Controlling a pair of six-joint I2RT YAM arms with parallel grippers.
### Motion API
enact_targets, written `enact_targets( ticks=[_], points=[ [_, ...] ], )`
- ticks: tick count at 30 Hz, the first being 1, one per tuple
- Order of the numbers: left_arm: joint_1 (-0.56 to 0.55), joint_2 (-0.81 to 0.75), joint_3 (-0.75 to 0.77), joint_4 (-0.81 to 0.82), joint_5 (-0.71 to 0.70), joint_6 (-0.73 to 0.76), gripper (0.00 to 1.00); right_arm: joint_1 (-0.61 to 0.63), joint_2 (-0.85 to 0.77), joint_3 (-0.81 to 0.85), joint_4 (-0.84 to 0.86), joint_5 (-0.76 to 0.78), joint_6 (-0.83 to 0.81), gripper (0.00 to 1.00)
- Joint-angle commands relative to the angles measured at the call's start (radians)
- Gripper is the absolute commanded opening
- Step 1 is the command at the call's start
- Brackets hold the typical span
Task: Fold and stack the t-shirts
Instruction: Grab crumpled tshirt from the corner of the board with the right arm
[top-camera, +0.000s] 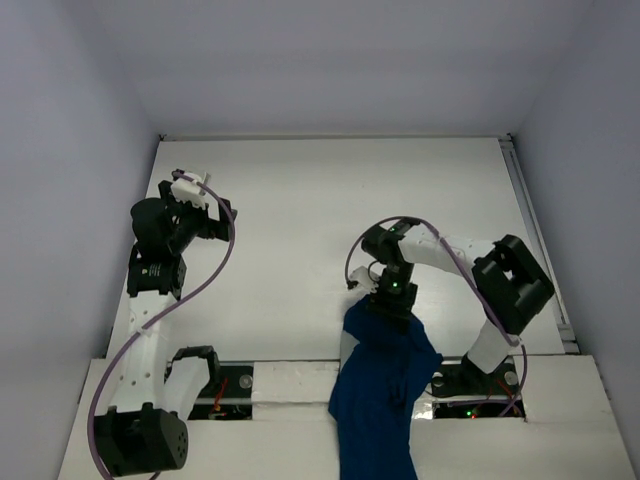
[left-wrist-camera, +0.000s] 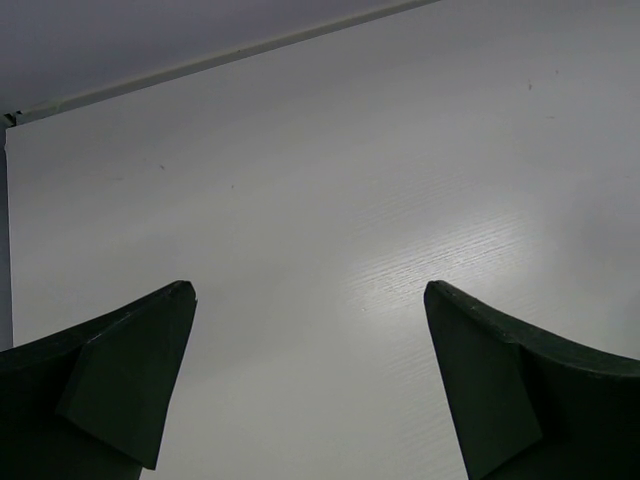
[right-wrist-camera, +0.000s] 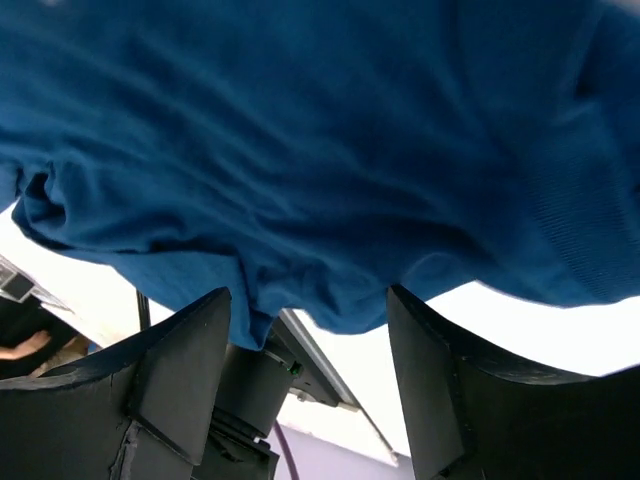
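Left tool (left-wrist-camera: 310, 290) fully open, tabletop (left-wrist-camera: 330, 150) ahead of it; right tool (right-wrist-camera: 308, 292) straddling a t-shirt (right-wrist-camera: 300, 140) fold, jaws apart; I cannot tell whether it grips

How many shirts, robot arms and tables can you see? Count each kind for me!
Blue t-shirt: 1
Robot arms: 2, the left arm and the right arm
White table: 1
Total: 4
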Motion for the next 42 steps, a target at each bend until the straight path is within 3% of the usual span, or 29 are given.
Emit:
enact_targets(
  ticks=[1,7,13,17,25,28,29,31,35,36,39,42],
  points=[
    [0.005,-0.024,0.023,0.042,0.02,-0.012,0.99,0.003,0.031,0.066,0.001,0.038,0.043,0.7],
    [0.005,-0.037,0.023,0.046,0.018,0.005,0.99,0.003,0.079,0.106,0.032,0.136,0.093,0.71],
    [0.005,-0.028,0.014,0.05,0.017,0.029,0.99,0.003,0.094,0.122,0.012,0.139,0.103,0.69],
    [0.005,-0.031,0.015,0.049,0.027,0.029,0.99,0.003,0.138,0.113,0.007,0.139,0.1,0.57],
    [0.005,-0.051,0.011,0.05,0.049,0.022,0.99,0.044,0.192,0.086,-0.005,0.112,0.084,0.52],
    [0.005,-0.048,0.009,0.049,0.049,0.022,0.99,0.067,0.209,0.091,-0.002,0.109,0.083,0.23],
    [0.005,-0.044,0.009,0.049,0.049,0.022,0.99,0.068,0.214,0.099,0.0,0.113,0.09,0.0],
    [0.005,-0.039,0.011,0.05,0.051,0.017,0.99,0.068,0.195,0.12,0.006,0.153,0.093,0.0],
    [0.005,-0.019,0.017,0.078,0.055,0.011,0.99,0.032,0.111,0.308,-0.016,0.3,0.142,0.0],
    [0.005,-0.014,0.02,0.081,0.055,0.008,0.99,0.003,0.102,0.461,-0.032,0.338,0.147,0.0],
    [0.005,0.015,0.035,0.082,0.063,-0.006,0.99,-0.03,0.083,0.696,0.003,0.443,0.13,0.0],
    [0.005,0.029,0.043,0.084,0.072,-0.015,0.99,-0.124,0.076,0.812,0.102,0.417,0.141,0.0]
  ],
)
